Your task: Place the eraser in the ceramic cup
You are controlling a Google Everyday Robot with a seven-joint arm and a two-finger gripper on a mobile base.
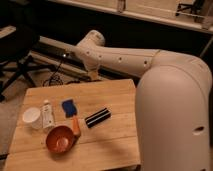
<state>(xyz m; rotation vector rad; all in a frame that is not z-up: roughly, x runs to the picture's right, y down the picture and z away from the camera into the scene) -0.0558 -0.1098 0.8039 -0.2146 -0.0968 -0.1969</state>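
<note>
progress: not started, judging by the layout; no pick, no carry, no drop.
eraser (98, 118): lies flat on the table (115, 150), about mid-table, set diagonally. Nothing touches it.
cup (31, 117): upright near the table's left edge, well apart from the eraser. Nothing visible inside it.
gripper (94, 75): hangs at the table's far edge, under the arm's (125, 57) bend, well apart from eraser and cup. Jaws part open, holding nothing.
between the two: bottle (47, 114) just beside the cup, then brush (70, 111), blue head up and orange handle down. Bowl (61, 139) sits nearer the front edge.
left to do: everything. Come forward over the eraser, line the jaws across its narrow side, close, lift, carry left past brush and bottle, release over the cup.
likely snag: the eraser looks longer than the cup is wide, so it probably has to go in end-first and will lean on the rim. The bottle so close to the cup could get knocked.
</note>
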